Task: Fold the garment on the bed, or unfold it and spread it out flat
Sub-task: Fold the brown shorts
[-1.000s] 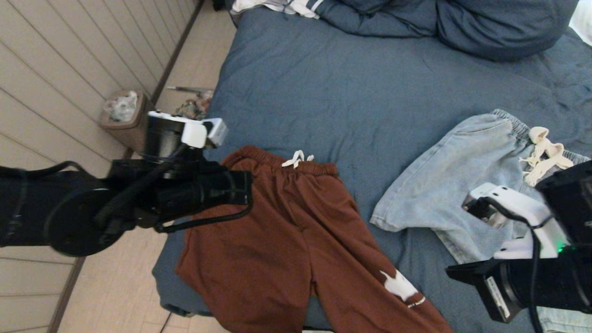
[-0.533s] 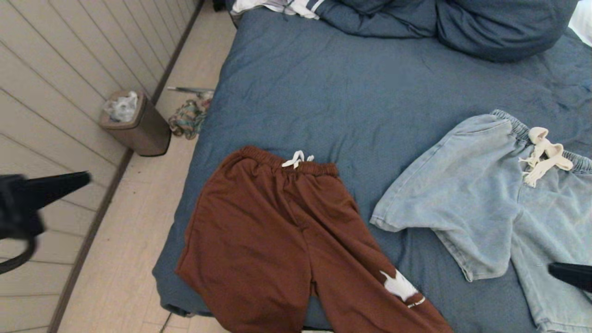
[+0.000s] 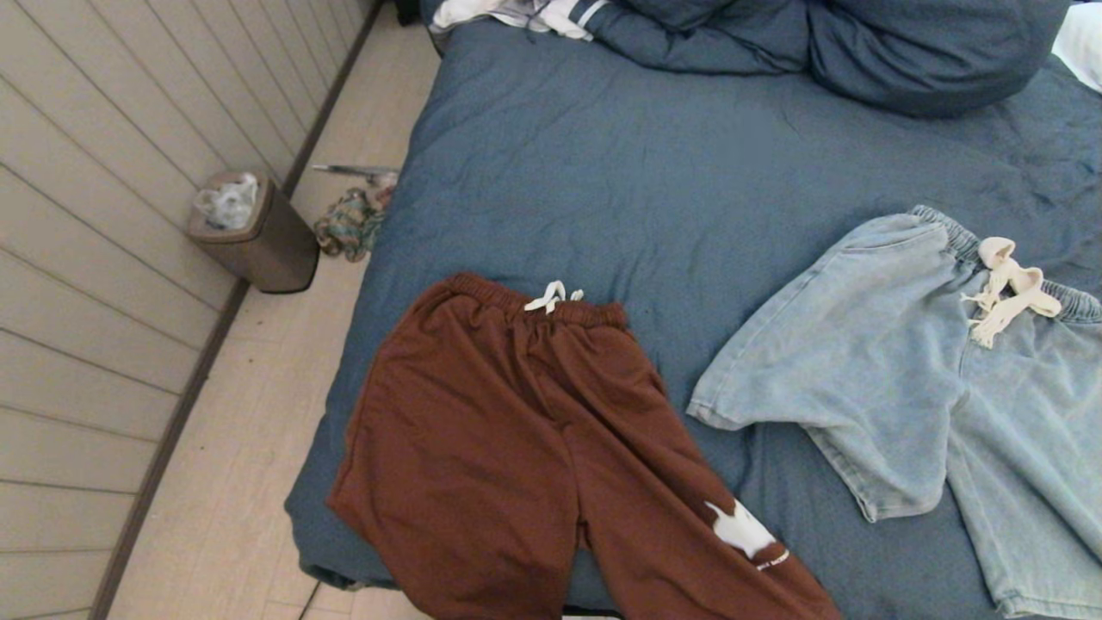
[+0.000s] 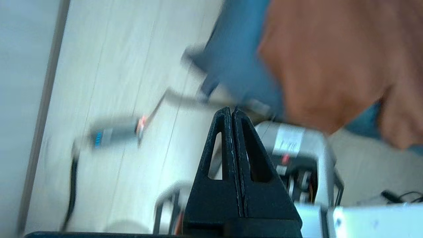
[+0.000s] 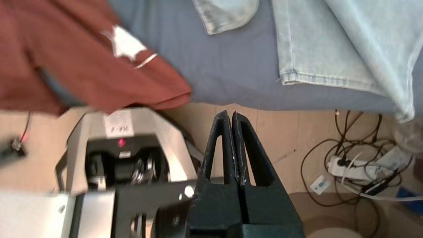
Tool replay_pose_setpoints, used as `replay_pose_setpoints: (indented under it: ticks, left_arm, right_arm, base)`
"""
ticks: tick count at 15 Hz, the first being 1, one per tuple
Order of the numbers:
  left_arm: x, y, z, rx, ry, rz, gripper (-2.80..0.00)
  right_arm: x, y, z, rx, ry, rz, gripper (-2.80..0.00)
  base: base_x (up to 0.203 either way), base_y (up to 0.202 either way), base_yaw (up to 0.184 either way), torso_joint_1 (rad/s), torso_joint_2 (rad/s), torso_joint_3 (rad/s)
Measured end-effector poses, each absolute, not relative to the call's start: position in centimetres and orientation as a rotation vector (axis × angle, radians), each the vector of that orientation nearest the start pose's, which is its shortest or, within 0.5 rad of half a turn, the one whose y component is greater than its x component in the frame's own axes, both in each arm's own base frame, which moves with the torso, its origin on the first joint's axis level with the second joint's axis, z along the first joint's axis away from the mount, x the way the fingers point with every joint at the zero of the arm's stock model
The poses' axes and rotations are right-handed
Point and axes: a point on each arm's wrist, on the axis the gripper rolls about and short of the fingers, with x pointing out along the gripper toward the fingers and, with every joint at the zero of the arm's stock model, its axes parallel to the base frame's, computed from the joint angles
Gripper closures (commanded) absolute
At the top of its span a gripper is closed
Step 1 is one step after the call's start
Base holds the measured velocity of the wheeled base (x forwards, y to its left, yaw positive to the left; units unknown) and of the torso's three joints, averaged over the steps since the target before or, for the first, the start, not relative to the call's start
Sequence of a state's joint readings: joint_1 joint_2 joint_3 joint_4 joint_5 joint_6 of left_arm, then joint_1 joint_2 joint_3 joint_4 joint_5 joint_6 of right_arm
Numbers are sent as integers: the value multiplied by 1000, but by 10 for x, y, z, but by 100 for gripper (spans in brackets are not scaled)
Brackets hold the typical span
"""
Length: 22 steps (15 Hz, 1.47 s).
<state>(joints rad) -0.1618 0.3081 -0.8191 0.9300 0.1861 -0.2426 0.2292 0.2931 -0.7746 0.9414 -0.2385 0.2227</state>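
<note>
Across most of the head view spreads the bed (image 3: 654,189), its wrinkled slate-blue cover running from the near edge at 6 o'clock up to the bunched blue duvet (image 3: 861,43) at 12 o'clock. Toward 7 o'clock lie the rust-brown trousers (image 3: 516,430), spread flat with the waistband and white drawstring pointing to 12 o'clock; the legs hang over the bed's near edge, and a white patch (image 3: 739,527) marks the leg nearer 5 o'clock. At 3 to 4 o'clock the light-blue denim shorts (image 3: 895,379) lie flat as well, with a cream drawstring knotted at the waistband. The two garments sit near each other without touching, bare cover between them. A striped white cloth (image 3: 516,13) lies at the far edge near 11 o'clock.

On the floor at 9 o'clock a brown waste bin (image 3: 250,228) stands against the panelled wall, with a small colourful heap (image 3: 349,224) just beside it.

Neither arm shows in the head view. The left tool (image 4: 231,114) hangs over the floor beside the bed's near corner, fingers pressed together on nothing. The right tool (image 5: 230,117) hangs below the bed's near edge, likewise closed and empty, with a power strip and cables (image 5: 350,165) on the floor near it.
</note>
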Motion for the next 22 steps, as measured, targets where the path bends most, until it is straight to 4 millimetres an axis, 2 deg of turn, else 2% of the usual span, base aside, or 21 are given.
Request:
replay_pose_setpoints:
  ticks: [3, 7, 12, 16, 18, 20, 22]
  left_arm:
    - [-80, 10, 184, -202, 444, 153, 0]
    - [-84, 2, 155, -162, 422, 142, 0]
    - [-60, 4, 110, -48, 274, 194, 0]
    - [-43, 4, 94, -4, 155, 210, 0]
    - [-39, 3, 85, -5, 170, 123, 0]
    - [-35, 0, 82, 3, 150, 19, 0]
    - [-34, 0, 79, 26, 153, 5, 0]
  right_arm:
    - [-52, -19, 167, 136, 376, -143, 0]
    - [-29, -18, 141, 122, 271, -359, 0]
    - [-27, -19, 130, 136, 247, -548, 0]
    - [-30, -14, 126, 110, 209, -704, 0]
    - [-32, -13, 118, 109, 169, -651, 0]
    - [-37, -10, 108, 86, 113, -499, 0]
    - [-34, -7, 97, 27, 77, -299, 0]
  base:
    - [0, 0, 0, 0, 0, 0]
    - [0, 0, 0, 0, 0, 0]
    - [0, 0, 0, 0, 0, 0]
    - [0, 0, 0, 0, 0, 0]
    - [0, 0, 0, 0, 0, 0]
    - [0, 0, 0, 0, 0, 0]
    - [0, 0, 0, 0, 0, 0]
